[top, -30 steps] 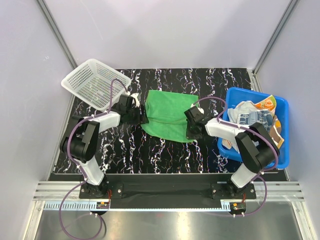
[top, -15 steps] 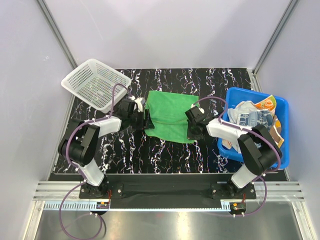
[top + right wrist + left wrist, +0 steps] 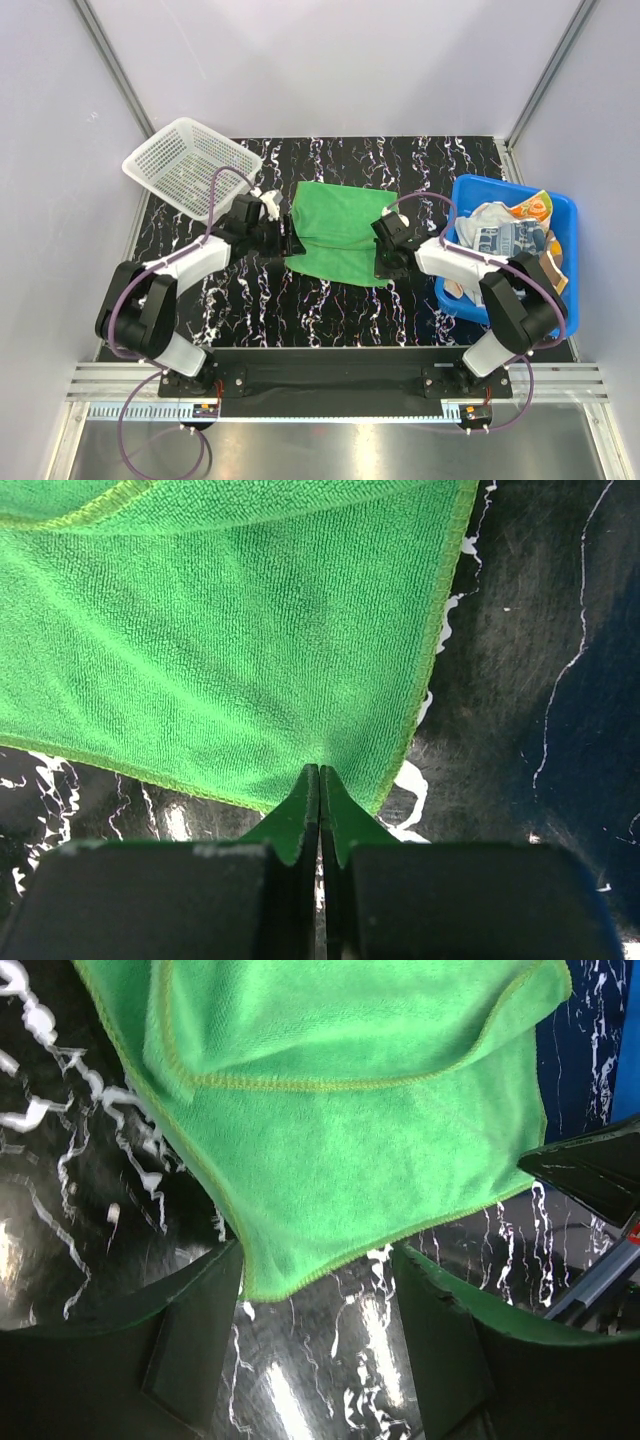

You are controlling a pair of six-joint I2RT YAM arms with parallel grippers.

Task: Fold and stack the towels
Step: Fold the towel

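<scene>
A green towel (image 3: 340, 230) lies partly folded in the middle of the black marbled table, an upper layer doubled over the lower one (image 3: 350, 1110). My left gripper (image 3: 290, 243) is open at the towel's near left corner. That corner reaches just between the finger ends (image 3: 315, 1260), close to the left finger. My right gripper (image 3: 383, 265) is shut on the towel's near right corner, and the cloth (image 3: 220, 630) puckers into the closed tips (image 3: 320, 770). More towels (image 3: 510, 235), white, orange and patterned, sit bunched in the blue tub.
The blue tub (image 3: 572, 265) stands at the right edge of the table, right beside my right arm. A white mesh basket (image 3: 185, 165) sits tilted at the back left corner. Pale walls close in the table on three sides.
My left gripper has slid right and nearer, up to the towel's near left corner, and its elbow has swung out to the left. The right gripper has barely moved.
</scene>
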